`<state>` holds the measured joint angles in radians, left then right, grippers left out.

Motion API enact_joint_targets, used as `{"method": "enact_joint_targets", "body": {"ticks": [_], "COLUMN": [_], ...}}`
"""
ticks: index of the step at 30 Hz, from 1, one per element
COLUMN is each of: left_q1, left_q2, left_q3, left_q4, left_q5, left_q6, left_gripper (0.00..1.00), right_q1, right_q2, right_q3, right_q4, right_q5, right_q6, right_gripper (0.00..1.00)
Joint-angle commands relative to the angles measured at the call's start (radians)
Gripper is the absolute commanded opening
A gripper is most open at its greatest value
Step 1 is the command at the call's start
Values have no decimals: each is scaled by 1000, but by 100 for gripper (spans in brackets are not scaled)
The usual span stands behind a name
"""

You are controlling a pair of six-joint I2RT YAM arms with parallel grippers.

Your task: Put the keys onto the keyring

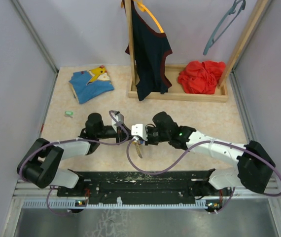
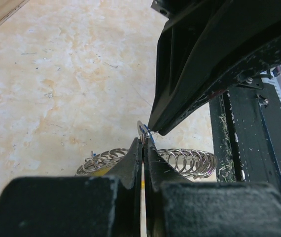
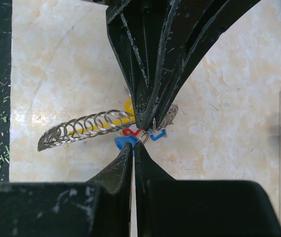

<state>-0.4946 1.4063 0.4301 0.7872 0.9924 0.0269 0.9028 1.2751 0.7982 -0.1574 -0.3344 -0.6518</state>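
The left hand and the right hand met tip to tip over the front middle of the desk. The left hand's fingers were pressed together on a thin sliver of grey metal, apparently the wire of the keyring. Only a short arc of that ring showed in the right wrist view, with the rest hidden behind the black fingertips. The right hand's fingers were also closed, with no gap at the tip. The blue key showed as two blue scraps, one on either side of those fingertips, and its blade was hidden. Whether the right hand actually pinched it could not be told.

A yellow tag and a small red piece peeked out just behind the meeting point, both partly covered. A coiled wire spring trailed away from the cluster. Whether it lay on the desk or hung above it was unclear.

In the top view the coiled spring showed plainly, but most of the cluster was too small to make out. The mint green key lay on the desk well apart to the left, no more than a green speck.
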Motion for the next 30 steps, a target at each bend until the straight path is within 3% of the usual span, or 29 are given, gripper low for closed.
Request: {"method": "enact_joint_targets", "body": {"ticks": [1, 12, 18, 20, 22, 30], "left_q1": [3, 2, 4, 5, 6, 19], "left_q2": [-31, -58, -54, -58, -70, -148], "left_q3": [-42, -86, -86, -85, -88, -127], "left_q4": [242, 308, 263, 247, 233, 193], "left_q5": [-19, -94, -121, -135, -156, -358], "left_q6": [-111, -130, -88, -76, -68, -72], "left_gripper": [0, 0, 1, 22, 33, 55], "right_q1": [16, 16, -10, -18, -29, -139], "right_q2": [49, 86, 50, 30, 18, 37], "right_q3": [15, 10, -10, -10, -6, -6], "right_q4": [33, 110, 105, 103, 105, 165], "right_q5": [-51, -27, 31, 43, 54, 97], "right_q6": [21, 32, 64, 73, 81, 215], "right_gripper": [0, 0, 0, 0, 0, 0]}}
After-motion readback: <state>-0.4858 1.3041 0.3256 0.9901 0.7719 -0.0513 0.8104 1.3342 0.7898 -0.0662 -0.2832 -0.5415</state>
